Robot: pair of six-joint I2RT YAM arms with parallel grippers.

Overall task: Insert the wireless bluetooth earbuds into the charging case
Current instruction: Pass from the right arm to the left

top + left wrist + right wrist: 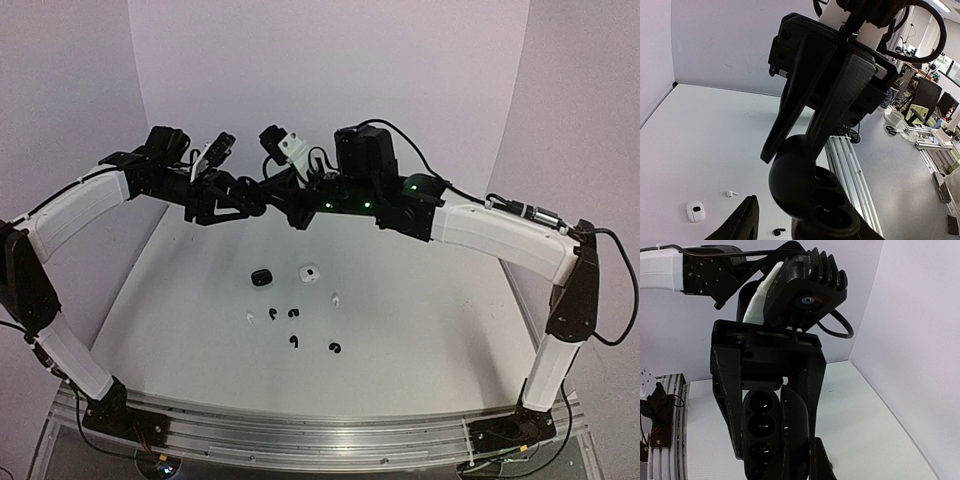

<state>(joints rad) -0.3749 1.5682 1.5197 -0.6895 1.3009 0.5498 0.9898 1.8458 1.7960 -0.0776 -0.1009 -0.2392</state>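
Right gripper (789,148) pinches the domed lid (790,177) of the glossy black case (761,427); left gripper (772,456): hold unclear.

My overhead camera sits high behind the arm bases and faces the back wall, far enough off to take in the whole white bench (420,330). The two wrist cameras stare at each other at very close range. The left one looks at the right arm's jaws, with the ribbed aluminium rail (845,160) beyond them. The right one faces the left arm's jaws. Both share the open glossy black charging case (762,425) between the jaws. The overhead and left wrist views share the small white pebble-shaped case (309,273) below the jaws.
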